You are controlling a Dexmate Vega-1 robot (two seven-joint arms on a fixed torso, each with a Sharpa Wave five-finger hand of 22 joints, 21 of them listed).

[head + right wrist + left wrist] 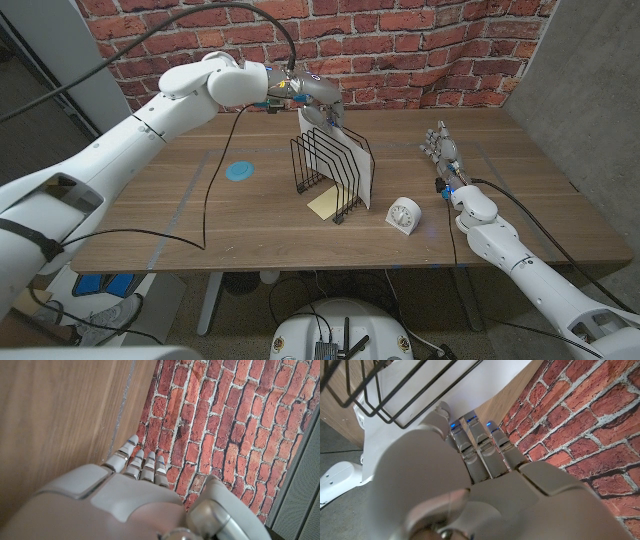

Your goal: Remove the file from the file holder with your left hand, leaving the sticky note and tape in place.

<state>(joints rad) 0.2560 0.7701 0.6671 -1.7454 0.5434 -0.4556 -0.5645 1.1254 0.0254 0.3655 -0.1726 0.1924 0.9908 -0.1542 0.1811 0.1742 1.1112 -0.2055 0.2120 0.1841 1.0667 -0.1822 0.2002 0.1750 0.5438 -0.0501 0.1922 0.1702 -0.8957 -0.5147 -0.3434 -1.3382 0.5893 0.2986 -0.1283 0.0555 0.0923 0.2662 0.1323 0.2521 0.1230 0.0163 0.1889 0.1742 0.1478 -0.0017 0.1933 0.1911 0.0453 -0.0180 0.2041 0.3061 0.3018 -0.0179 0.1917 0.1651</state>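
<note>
Wire holder: one black file holder (pixel 330 172) stands mid-tabletop (pixel 180 210), one white file (pixel 357 160) upright in its 3 o'clock slots.
Left hand: the left hand (pixel 318 100) sits at the file's top edge at the rack's 12 o'clock; fingers (pixel 479 450) reach to the sheet, grip cannot be told.
Right hand: one right hand (pixel 440 148), well apart at 3 o'clock, fingers straight, holding nothing.
Others: one yellow sticky note (pixel 326 205), one white tape dispenser (pixel 404 215), one blue disc (pixel 239 170).
Risk: a skewed pull could snag the wires, dragging the rack over the note or toward the tape.
</note>
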